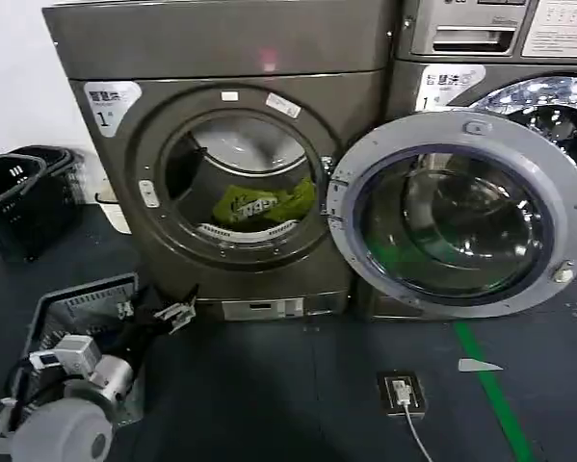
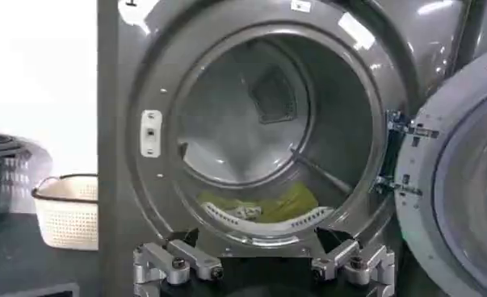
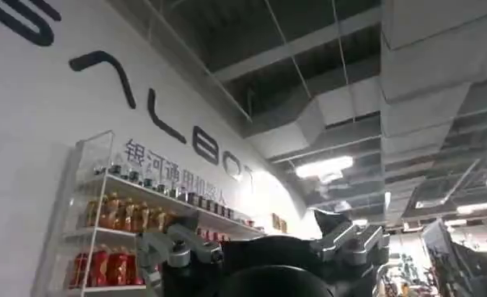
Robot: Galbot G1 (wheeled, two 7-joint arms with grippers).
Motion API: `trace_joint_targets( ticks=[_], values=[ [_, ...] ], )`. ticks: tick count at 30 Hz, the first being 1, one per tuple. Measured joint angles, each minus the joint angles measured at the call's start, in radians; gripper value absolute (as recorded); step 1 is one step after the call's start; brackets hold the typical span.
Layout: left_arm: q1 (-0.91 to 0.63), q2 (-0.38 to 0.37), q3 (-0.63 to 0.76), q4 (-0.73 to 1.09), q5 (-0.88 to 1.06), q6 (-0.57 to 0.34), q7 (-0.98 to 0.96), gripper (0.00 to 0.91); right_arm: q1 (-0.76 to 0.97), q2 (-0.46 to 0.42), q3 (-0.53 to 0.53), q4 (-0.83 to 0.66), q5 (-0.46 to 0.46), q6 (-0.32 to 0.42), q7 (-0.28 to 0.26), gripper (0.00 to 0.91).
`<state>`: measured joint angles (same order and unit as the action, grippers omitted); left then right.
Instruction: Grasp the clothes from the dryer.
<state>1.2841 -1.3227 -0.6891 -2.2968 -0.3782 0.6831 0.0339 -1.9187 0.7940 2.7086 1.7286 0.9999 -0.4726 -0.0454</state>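
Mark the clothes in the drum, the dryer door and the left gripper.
clothes (image 1: 259,204), head view, middle of the yellow-green heap in the drum.
dryer door (image 1: 481,127), head view, grey rim of the swung-open door.
left gripper (image 2: 263,270), left wrist view, midway between its open fingers.

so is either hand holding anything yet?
No. The left hand is open and empty before the dryer; the yellow-green clothes lie in the drum. The right hand is open, empty.
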Motion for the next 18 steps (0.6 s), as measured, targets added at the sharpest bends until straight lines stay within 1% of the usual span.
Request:
trace_joint_targets(
  ticks=[8,18],
  values=[
    [-0.01,0.002,-0.002,0.005,0.009,-0.004,0.002,0.907,0.007,0.007,-0.001,-0.007,0.015,0.039,-0.015,0.907],
    [-0.034,0.001,0.017,0.022,0.019,-0.021,0.013,0.907,0.002,0.012,0.002,-0.013,0.02,0.081,-0.02,0.907]
  ],
)
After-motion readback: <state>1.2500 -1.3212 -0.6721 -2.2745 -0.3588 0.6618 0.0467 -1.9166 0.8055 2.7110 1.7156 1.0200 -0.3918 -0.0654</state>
